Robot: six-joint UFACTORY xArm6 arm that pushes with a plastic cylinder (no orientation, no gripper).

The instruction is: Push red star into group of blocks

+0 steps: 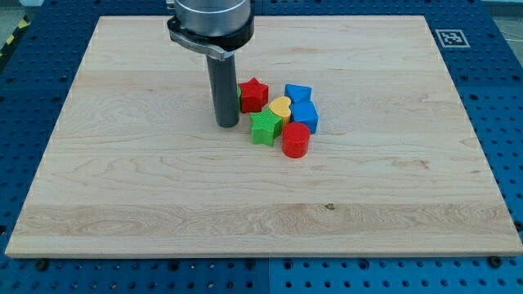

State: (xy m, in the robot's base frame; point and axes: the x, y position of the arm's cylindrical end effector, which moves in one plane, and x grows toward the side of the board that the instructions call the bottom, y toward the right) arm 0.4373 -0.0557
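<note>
A pale wooden table with fine grain lies on a blue perforated base. A black-and-white square marker sits just beyond its far right corner. Yellow-black hazard tape shows far left.
</note>
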